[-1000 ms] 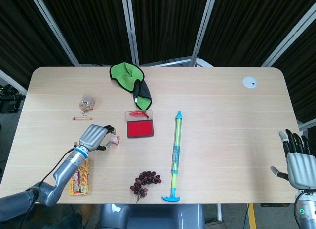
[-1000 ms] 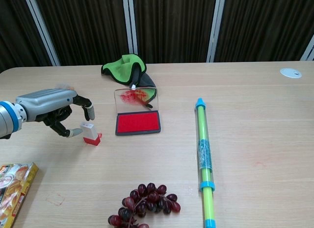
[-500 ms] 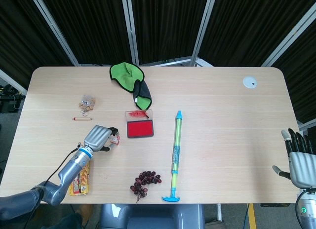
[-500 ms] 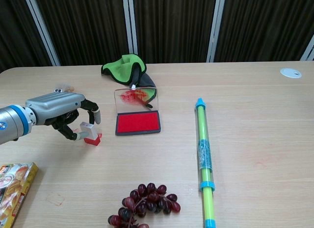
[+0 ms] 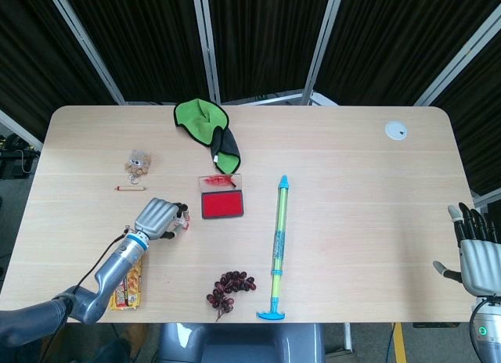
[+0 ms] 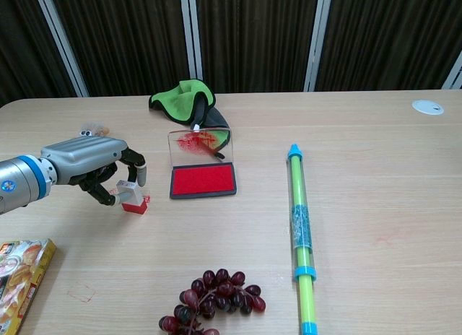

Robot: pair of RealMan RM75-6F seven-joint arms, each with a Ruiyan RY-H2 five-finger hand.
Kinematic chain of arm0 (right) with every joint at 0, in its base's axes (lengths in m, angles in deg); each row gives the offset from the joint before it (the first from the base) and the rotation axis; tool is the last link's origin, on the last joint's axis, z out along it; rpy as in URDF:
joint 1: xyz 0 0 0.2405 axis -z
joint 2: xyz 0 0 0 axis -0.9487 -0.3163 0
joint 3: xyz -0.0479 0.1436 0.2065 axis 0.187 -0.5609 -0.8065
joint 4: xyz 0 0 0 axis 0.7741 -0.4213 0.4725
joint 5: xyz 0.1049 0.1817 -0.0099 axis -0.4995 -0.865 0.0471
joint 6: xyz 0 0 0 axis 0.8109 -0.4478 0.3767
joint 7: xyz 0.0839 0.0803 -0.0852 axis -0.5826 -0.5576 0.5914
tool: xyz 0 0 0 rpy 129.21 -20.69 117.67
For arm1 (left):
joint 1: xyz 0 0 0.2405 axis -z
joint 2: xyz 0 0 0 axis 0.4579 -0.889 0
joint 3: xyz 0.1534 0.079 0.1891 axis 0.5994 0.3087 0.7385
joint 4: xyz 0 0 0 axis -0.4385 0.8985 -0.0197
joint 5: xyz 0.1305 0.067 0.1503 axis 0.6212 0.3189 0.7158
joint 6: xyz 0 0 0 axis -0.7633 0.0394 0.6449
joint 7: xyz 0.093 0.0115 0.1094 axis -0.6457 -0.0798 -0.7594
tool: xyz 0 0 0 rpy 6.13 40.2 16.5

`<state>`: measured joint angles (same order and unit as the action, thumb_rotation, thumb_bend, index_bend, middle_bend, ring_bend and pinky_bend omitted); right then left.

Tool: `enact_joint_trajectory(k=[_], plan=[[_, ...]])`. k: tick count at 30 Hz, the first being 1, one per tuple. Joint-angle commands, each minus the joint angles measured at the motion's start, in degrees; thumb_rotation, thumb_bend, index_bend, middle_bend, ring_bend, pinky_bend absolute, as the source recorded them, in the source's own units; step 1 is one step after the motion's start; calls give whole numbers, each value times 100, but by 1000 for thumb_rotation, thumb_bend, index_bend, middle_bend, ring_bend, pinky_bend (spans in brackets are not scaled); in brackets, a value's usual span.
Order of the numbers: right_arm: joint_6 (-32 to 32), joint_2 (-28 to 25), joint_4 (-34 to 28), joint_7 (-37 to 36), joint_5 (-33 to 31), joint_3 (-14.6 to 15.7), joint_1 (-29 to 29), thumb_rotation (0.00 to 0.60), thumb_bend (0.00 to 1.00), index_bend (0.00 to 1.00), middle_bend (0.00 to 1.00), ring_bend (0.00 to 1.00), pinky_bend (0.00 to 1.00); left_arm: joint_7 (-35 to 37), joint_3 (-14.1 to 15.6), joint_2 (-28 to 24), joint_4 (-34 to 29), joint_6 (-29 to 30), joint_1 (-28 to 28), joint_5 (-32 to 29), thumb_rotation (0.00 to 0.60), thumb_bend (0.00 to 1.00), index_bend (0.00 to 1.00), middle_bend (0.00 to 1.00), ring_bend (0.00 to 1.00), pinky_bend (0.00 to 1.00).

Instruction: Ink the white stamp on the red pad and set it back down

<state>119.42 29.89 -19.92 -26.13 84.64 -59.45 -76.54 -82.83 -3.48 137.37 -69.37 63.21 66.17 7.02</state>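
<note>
The white stamp (image 6: 131, 193) with its red base stands on the table just left of the open red ink pad (image 6: 203, 180). My left hand (image 6: 94, 165) reaches in from the left and pinches the stamp's white top between thumb and fingers. From the head view the stamp (image 5: 183, 219) is mostly hidden under my left hand (image 5: 159, 219), with the red pad (image 5: 222, 204) to its right. The pad's clear lid (image 6: 201, 142) stands up behind it, smeared red. My right hand (image 5: 476, 257) hangs open off the table's right edge, fingers spread, holding nothing.
A green cloth (image 5: 205, 122) lies behind the pad. A long green-and-blue tube (image 5: 279, 242) lies right of the pad, and grapes (image 5: 231, 286) sit near the front edge. A snack packet (image 5: 127, 281), a small bear toy (image 5: 138, 162), a crayon (image 5: 130, 188) and a white disc (image 5: 396, 130) also lie about.
My left hand stayed at the stamp and its fingers closed around the white top. The stamp stayed on the table. The right hand barely moved.
</note>
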Motion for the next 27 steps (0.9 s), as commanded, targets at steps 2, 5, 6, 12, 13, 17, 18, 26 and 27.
enact_joint_trajectory(k=[2,5,6,12,13,17,18,26,27], plan=[[-3,2,8,-5,-8,-4,-3,600,0,0,0,0,0,-13,3,10,-5,-1,11,-18,600,409,472,488,801,857],[-8,4,14,-10,-17,-5,-5,600,0,0,0,0,0,-14,3,-4,-46,23,15,-14,600,421,499,509,802,857],[-10,4,14,-14,-19,-5,-5,600,0,0,0,0,0,-12,0,-10,-61,33,16,-11,600,427,505,514,802,857],[-6,-5,10,-42,-29,-13,-3,600,0,0,0,0,0,-39,-69,-97,-208,131,38,-11,600,435,515,525,801,857],[-4,-9,7,-50,-30,-15,-3,600,0,0,0,0,0,-48,-98,-120,-251,154,47,-22,600,435,515,526,801,857],[-4,-26,-1,-99,-33,-21,-2,600,0,0,0,0,0,-156,-258,-217,-433,306,110,-37,600,436,516,528,802,857],[-5,-29,-2,-109,-35,-23,-1,600,0,0,0,0,0,-180,-286,-227,-459,327,124,-44,600,437,516,528,802,857],[-73,-47,38,-175,-116,-66,-32,600,0,0,0,0,0,-734,-776,389,209,319,651,-331,600,434,519,536,801,857],[-79,-47,44,-176,-123,-71,-37,600,0,0,0,0,0,-726,-813,561,421,296,716,-374,600,434,521,542,801,857]])
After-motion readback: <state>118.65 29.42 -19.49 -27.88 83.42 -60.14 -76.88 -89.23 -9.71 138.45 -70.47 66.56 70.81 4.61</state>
